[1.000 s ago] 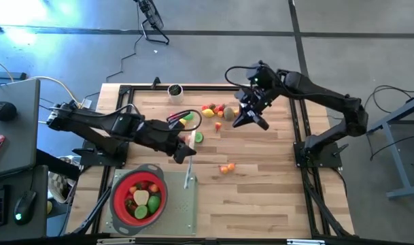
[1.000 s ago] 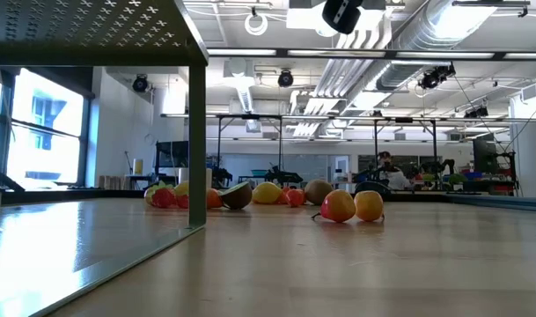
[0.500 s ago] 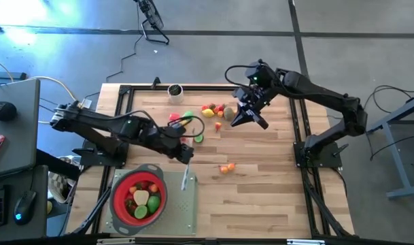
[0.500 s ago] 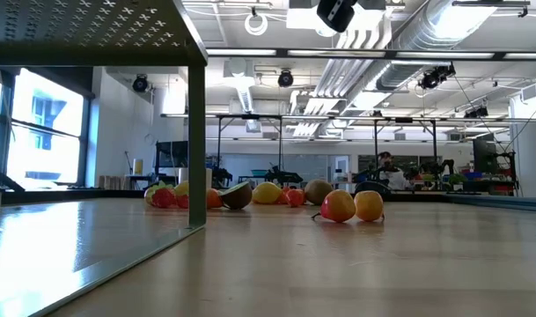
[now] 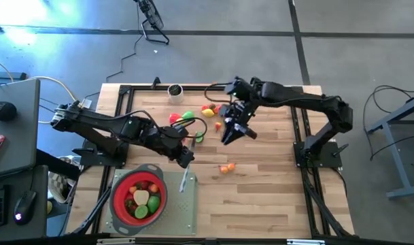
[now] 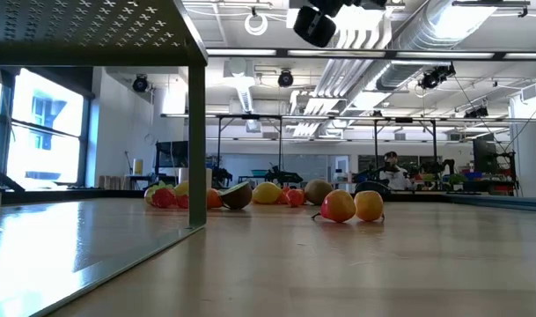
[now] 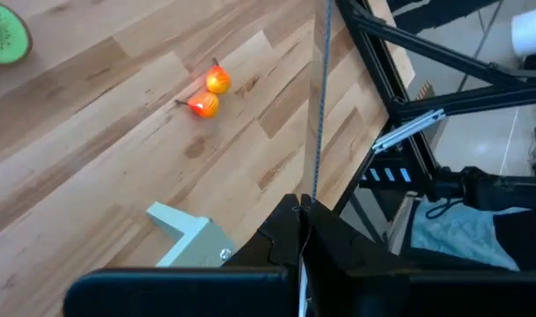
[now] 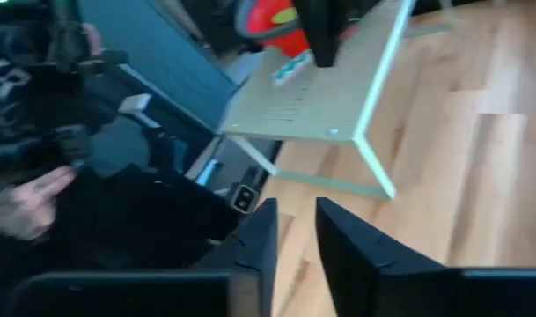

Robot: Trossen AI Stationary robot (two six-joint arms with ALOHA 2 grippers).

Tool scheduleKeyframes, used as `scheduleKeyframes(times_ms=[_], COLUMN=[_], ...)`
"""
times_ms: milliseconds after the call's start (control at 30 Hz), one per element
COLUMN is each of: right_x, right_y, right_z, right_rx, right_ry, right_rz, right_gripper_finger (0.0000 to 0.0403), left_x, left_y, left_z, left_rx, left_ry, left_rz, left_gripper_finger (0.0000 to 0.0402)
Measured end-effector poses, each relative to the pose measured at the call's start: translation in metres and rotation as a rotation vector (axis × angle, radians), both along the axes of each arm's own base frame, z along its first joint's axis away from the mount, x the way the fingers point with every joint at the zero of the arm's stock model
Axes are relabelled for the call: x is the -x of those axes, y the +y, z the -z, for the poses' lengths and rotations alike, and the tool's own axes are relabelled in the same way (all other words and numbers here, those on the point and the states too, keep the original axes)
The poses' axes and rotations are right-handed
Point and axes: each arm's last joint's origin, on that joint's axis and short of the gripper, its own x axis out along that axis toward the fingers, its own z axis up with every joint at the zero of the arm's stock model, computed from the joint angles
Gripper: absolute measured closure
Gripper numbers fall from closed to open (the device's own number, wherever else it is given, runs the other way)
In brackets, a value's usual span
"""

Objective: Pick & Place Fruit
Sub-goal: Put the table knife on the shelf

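Note:
Toy fruit lies on the wooden table: a cluster (image 5: 211, 110) at the far middle, a red and a green piece (image 5: 182, 117), a green slice (image 5: 198, 138) and two small orange ones (image 5: 226, 168) (image 7: 206, 92). More fruit fills the red strainer (image 5: 140, 197) on a grey stand (image 5: 179, 211). My left gripper (image 5: 187, 158) (image 7: 301, 216) is shut on the slim grey knife (image 5: 184, 180). My right gripper (image 5: 227, 138) (image 8: 294, 233) hangs above the table, near the cluster, slightly open with nothing between its fingers. My left gripper pinches the knife (image 7: 308, 198) near its middle between its two shut fingers. The knife runs on forward along the fingers, seen edge-on as a thin line (image 7: 318, 106). The fingers slant down toward the table's near edge. Whether the knife's far tip touches the stand, I cannot tell.
A small white cup (image 5: 174, 90) stands at the far edge. A black frame (image 5: 298, 122) borders the table. The stand's leg (image 6: 197, 132) rises at the left of the low view. In the right wrist view a person's hand (image 8: 25, 202) shows beyond the table.
My right gripper has swung toward the table's left and near edges and sunk a little, now past the fruit cluster. My left arm has dipped slightly, uncovering the red and green pieces behind it; the knife has shifted a little with it.

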Motion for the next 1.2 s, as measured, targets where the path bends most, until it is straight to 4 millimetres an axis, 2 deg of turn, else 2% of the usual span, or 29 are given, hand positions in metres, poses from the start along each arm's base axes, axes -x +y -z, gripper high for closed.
scheduleKeyframes(times_ms=[200, 333, 533, 700, 933, 1200], right_x=[-0.028, -0.042, -0.061, -0.074, -0.078, -0.077], right_y=[0.012, 0.012, 0.006, 0.012, 0.017, 0.015], right_z=[0.001, 0.002, 0.017, 0.023, 0.017, 0.020], right_rx=[-0.031, -0.069, -0.140, -0.221, -0.218, -0.212], right_ry=[-0.100, -0.128, -0.089, -0.088, -0.140, -0.105], right_rz=[-0.008, 0.019, 0.052, 0.000, 0.009, 0.039], right_gripper_finger=[0.0256, 0.0236, 0.0240, 0.0251, 0.0254, 0.0254], left_x=[0.000, 0.000, 0.000, 0.000, 0.000, -0.002], left_y=[0.000, 0.000, 0.000, 0.000, 0.000, 0.000], left_z=[0.001, 0.001, 0.000, 0.001, 0.000, -0.001], left_rx=[-0.014, -0.024, -0.045, -0.048, -0.048, -0.034], left_ry=[0.002, 0.001, -0.009, -0.003, -0.005, -0.027], left_rz=[0.016, 0.025, 0.036, 0.034, 0.033, 0.038], left_gripper_finger=[0.0401, 0.0401, 0.0401, 0.0401, 0.0401, 0.0401])
